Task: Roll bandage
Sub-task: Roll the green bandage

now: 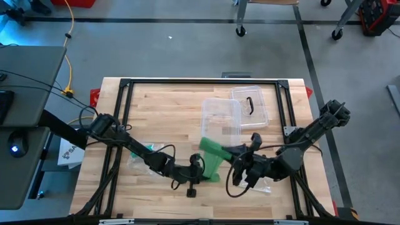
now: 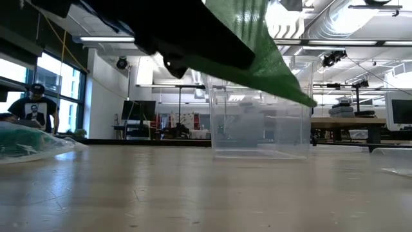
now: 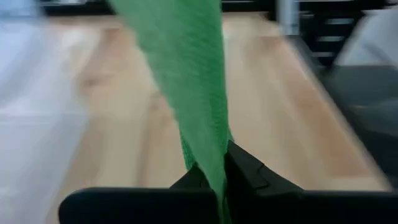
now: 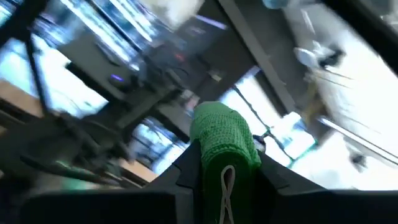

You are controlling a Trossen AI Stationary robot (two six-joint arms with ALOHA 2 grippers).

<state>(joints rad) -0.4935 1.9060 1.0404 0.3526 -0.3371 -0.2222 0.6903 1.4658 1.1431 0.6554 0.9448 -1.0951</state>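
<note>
A green bandage (image 1: 212, 159) is stretched as a strip between my two grippers above the middle of the wooden table's near half. In the low view the strip (image 2: 273, 61) slants clear of the tabletop. My left gripper (image 1: 201, 169) is shut on the strip's near end. My right gripper (image 1: 236, 159), just to the right of it, is shut on the rolled end (image 4: 222, 134) and tips slightly upward. My left gripper pinches the flat strip (image 3: 214, 163) between its two fingers (image 3: 249, 171). The strip runs up and away from the fingers, drawn fairly straight and clear of the table. My right gripper pinches the small green roll (image 4: 225, 149) between its two fingers (image 4: 277, 177), which lie on its two sides. The roll sticks out past the fingertips, with a loose fold of bandage (image 4: 227, 186) hanging down its front. It is lifted clear of the table.
A clear plastic box (image 1: 220, 115) stands just beyond the bandage, with its lid (image 1: 250, 103) farther right. A crumpled clear bag (image 1: 140, 156) lies at the left under my left arm. A person (image 2: 35, 106) stands beyond the table.
</note>
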